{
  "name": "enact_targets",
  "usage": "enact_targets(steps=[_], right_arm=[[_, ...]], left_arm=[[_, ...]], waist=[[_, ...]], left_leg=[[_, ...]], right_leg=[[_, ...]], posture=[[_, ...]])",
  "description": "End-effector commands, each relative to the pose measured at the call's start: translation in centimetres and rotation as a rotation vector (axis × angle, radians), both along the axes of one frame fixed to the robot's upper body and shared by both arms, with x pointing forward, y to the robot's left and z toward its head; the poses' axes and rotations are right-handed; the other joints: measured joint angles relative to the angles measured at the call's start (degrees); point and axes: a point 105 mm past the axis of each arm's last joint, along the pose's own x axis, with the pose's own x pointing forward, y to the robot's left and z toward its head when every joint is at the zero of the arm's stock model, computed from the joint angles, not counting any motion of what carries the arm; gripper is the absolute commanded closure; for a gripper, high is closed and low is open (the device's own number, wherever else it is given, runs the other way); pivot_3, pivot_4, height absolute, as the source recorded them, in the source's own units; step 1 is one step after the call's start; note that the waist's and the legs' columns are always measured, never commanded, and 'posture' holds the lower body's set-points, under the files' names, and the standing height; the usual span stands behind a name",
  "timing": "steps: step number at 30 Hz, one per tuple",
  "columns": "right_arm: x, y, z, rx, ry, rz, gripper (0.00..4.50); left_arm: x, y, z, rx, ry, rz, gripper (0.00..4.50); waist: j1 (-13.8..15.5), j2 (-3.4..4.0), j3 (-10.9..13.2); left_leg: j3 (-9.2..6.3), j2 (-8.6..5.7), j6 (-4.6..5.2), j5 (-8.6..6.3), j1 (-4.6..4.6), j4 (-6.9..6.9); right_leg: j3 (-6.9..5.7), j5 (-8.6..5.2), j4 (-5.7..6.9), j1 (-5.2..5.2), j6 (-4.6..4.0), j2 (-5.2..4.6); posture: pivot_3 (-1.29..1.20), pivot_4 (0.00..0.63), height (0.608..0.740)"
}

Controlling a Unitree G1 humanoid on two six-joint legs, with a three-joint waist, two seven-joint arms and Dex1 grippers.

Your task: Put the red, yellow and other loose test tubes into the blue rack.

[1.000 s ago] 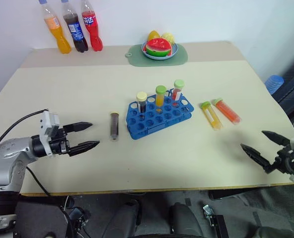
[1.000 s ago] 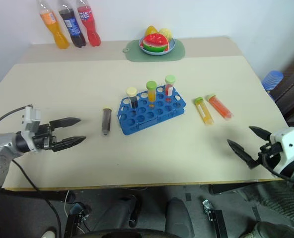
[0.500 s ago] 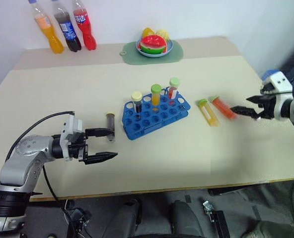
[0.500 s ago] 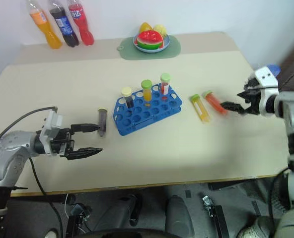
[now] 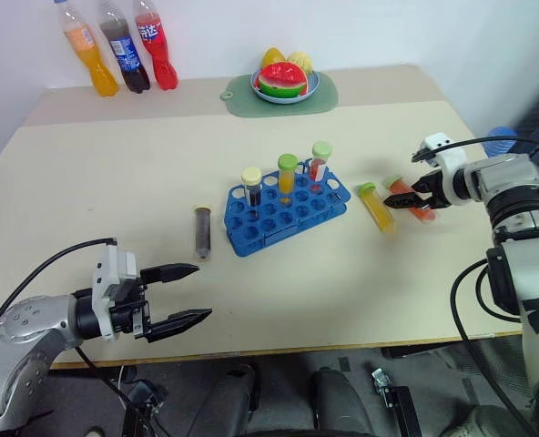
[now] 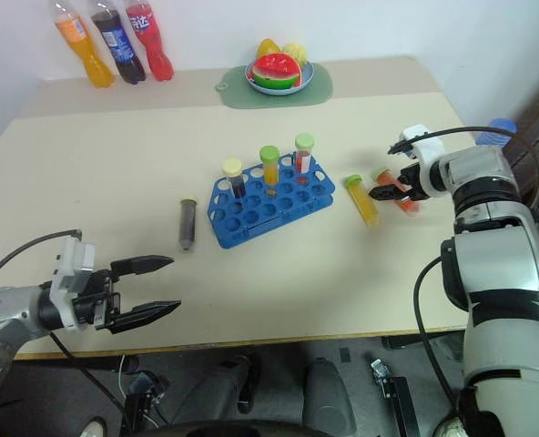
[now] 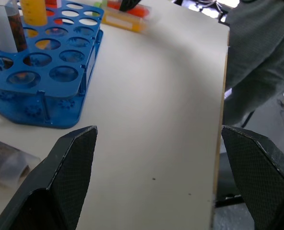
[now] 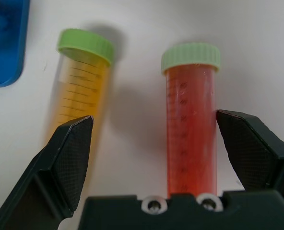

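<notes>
eye views: the blue rack (image 5: pixel 286 206) is sitting mid-surface, holding three capped tubes. a dark tube (image 5: pixel 202 230) is lying beside it. the left pincer (image 5: pixel 186 293) is hovering, fingers apart.

right wrist view: the right pincer (image 8: pixel 163 158) is straddling the red tube (image 8: pixel 190 127), fingers apart, with the yellow tube (image 8: pixel 78 80) lying alongside.
</notes>
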Motion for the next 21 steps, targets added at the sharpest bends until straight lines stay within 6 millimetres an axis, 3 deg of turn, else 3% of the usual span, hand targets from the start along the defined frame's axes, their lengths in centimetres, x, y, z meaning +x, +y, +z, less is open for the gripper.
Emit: enact_targets(steps=[1, 5, 8, 13, 16, 19, 21], right_arm=[[0.4, -0.2, 0.6, -0.059, -0.030, 0.004, 1.81], [0.5, -0.7, 0.1, -0.120, -0.037, 0.009, 3.66], [0.5, -1.4, 0.5, -0.170, -0.063, 0.016, 3.71], [0.8, -3.4, 4.7, -0.294, -0.282, 0.097, 3.71], [0.2, -1.9, 7.3, -0.120, -0.417, 0.184, 3.71], [-1.2, 2.4, 10.2, 0.162, -0.762, 0.286, 3.71], [-2.6, 4.2, 9.7, 0.290, -0.896, 0.249, 3.71]], left_arm=[[-0.6, 0.2, 1.3, -0.006, -0.039, 0.024, 0.22], [-1.0, 0.2, 1.3, -0.008, -0.031, 0.039, 0.22], [-0.8, 0.1, 1.3, -0.013, -0.032, 0.041, 0.22], [0.3, 0.2, 1.5, -0.050, -0.043, 0.053, 0.22], [1.0, 0.2, 1.0, -0.069, -0.039, 0.060, 0.22], [2.1, 0.0, 0.6, -0.076, -0.063, 0.051, 0.22], [2.8, -0.5, 0.5, -0.087, -0.076, 0.030, 0.22]], waist=[[0.0, 0.03, 0.0], [-0.1, 0.04, 0.0], [-0.1, 0.04, 0.0], [0.3, 0.10, 0.0], [-0.1, 0.11, 0.0], [-0.3, 0.06, 0.0], [-0.6, 0.05, 0.0]], left_leg=[[0.00, 0.00, 0.00, 0.00, 0.00, -0.01], [0.01, 0.00, -0.01, 0.01, 0.00, -0.01], [0.01, 0.00, -0.03, 0.02, 0.00, 0.00], [0.02, -0.04, -0.06, 0.04, -0.06, 0.02], [0.06, -0.04, -0.07, 0.04, -0.11, 0.00], [0.09, 0.06, -0.06, 0.04, -0.10, 0.03], [0.10, 0.13, -0.01, 0.01, -0.06, 0.02]], right_leg=[[0.00, 0.00, 0.01, -0.01, 0.00, 0.00], [0.01, 0.00, 0.04, -0.03, -0.01, 0.01], [0.01, 0.00, 0.06, -0.04, -0.01, 0.02], [0.01, 0.01, 0.11, -0.16, -0.01, 0.00], [0.06, 0.01, 0.12, -0.20, 0.00, 0.00], [0.10, 0.01, 0.21, -0.20, -0.01, 0.07], [0.10, 0.01, 0.26, -0.18, -0.02, 0.13]], posture=[[0.00, 0.150, 0.740], [0.00, 0.150, 0.740], [0.00, 0.150, 0.740], [0.00, 0.150, 0.740], [0.00, 0.150, 0.740], [0.00, 0.150, 0.740], [0.00, 0.150, 0.740]])
